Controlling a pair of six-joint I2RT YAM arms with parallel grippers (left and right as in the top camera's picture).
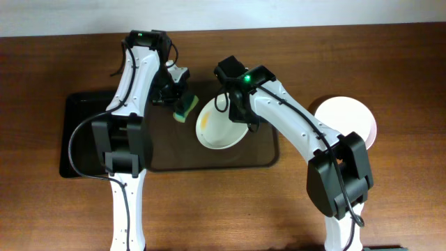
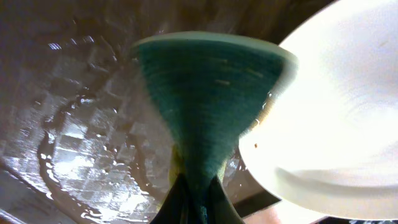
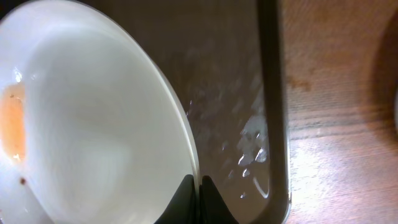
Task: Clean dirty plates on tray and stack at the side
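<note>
A white plate (image 1: 221, 125) with an orange-brown smear (image 1: 203, 123) is held tilted above the dark brown tray (image 1: 268, 159). My right gripper (image 1: 245, 120) is shut on its rim; the right wrist view shows the fingers (image 3: 199, 186) pinching the plate's edge (image 3: 99, 124). My left gripper (image 1: 171, 94) is shut on a green and yellow sponge (image 1: 185, 108), just left of the plate. In the left wrist view the sponge (image 2: 211, 106) touches or nearly touches the plate's rim (image 2: 336, 112). Another white plate (image 1: 346, 120) lies on the table at the right.
A smaller black tray (image 1: 80, 136) lies at the left, partly under the left arm. The brown tray's floor is wet (image 2: 81, 143). Its right rim (image 3: 273, 112) borders bare wooden table (image 3: 336, 112).
</note>
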